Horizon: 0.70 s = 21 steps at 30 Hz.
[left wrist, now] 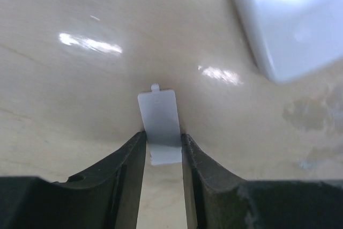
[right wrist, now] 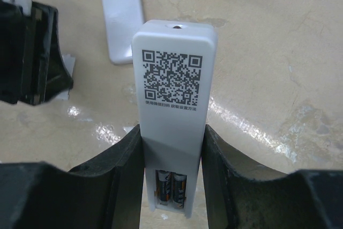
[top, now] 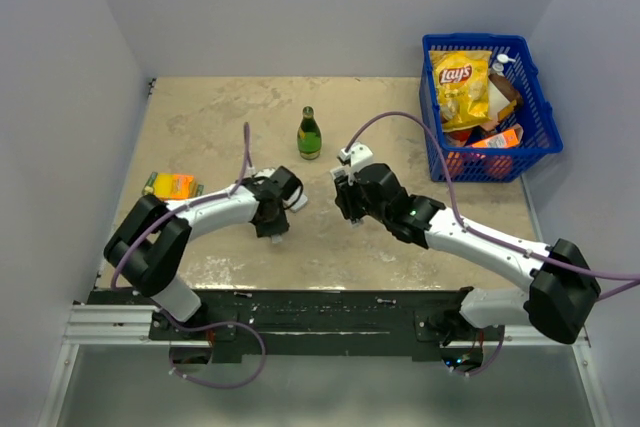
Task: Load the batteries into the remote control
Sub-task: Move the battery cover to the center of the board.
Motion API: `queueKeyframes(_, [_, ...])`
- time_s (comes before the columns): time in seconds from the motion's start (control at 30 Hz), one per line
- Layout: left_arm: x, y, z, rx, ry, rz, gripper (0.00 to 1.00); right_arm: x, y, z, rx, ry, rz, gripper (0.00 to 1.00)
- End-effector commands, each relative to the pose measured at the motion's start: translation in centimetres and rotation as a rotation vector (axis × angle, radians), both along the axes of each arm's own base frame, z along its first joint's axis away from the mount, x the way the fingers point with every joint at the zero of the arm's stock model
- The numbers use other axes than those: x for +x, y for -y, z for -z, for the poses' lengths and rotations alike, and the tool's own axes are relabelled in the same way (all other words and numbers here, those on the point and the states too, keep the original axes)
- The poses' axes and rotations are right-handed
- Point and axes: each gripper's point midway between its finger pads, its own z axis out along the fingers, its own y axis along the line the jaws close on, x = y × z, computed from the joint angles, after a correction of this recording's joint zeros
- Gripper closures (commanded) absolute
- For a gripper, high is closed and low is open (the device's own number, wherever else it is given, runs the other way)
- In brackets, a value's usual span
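While the left gripper (left wrist: 162, 137) is pinching the small white battery cover (left wrist: 158, 113) by its two long edges, jaws narrow and fingers touching both sides, the cover is held just off the table (top: 200, 117) with its long axis running straight out along the fingers and its little tab pointing away from the wrist. Just to the right of that, a second white bar (right wrist: 120, 17) is resting loose on the table between the two arms, held by neither. Further right, the right gripper (right wrist: 172, 130) is clamping the remote control (right wrist: 174, 79) across its width, back face up, with its long axis also pointing away from its wrist. The batteries (right wrist: 171, 189) are already sitting side by side in the open compartment at the remote's near end, right at the fingers. So what is remaining, by my reading, is closing that compartment: the cover is to the left of the remote, the left arm is the one holding it, and it is going to have to cross rightward and line up lengthwise with the remote. The right fingers are crowding the compartment, which could be making that fit awkward.
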Motion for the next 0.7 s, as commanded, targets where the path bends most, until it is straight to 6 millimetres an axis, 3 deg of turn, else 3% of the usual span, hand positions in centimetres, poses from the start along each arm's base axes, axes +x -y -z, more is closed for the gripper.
queueKeyframes(0.0, [-2.1, 4.1, -0.1, 0.049, -0.039, 0.257, 0.62, 1.2, 1.0, -0.8, 0.0, 0.014, 0.068, 1.0])
queueKeyframes(0.1, [-2.6, 6.6, -0.1, 0.032, -0.023, 0.317, 0.6, 1.4, 1.4, -0.4, -0.013, 0.001, 0.082, 1.0])
queueKeyframes(0.3, [-2.0, 9.6, -1.0, -0.088, 0.033, 0.253, 0.56, 1.8, 2.6, -0.5, -0.037, 0.002, 0.123, 1.0])
queueKeyframes(0.53, [-1.2, 10.1, -3.8, -0.175, 0.116, 0.139, 0.39, 1.6, 2.5, -0.9, -0.037, -0.012, 0.111, 1.0])
queueKeyframes(0.63, [-0.7, 9.7, -6.1, -0.224, 0.201, 0.115, 0.32, 1.4, 2.0, -1.3, -0.027, -0.021, 0.085, 1.0])
queueKeyframes(0.67, [-0.3, 9.4, -8.0, -0.263, 0.26, 0.1, 0.29, 1.4, 1.8, -1.6, -0.026, -0.016, 0.07, 1.0])
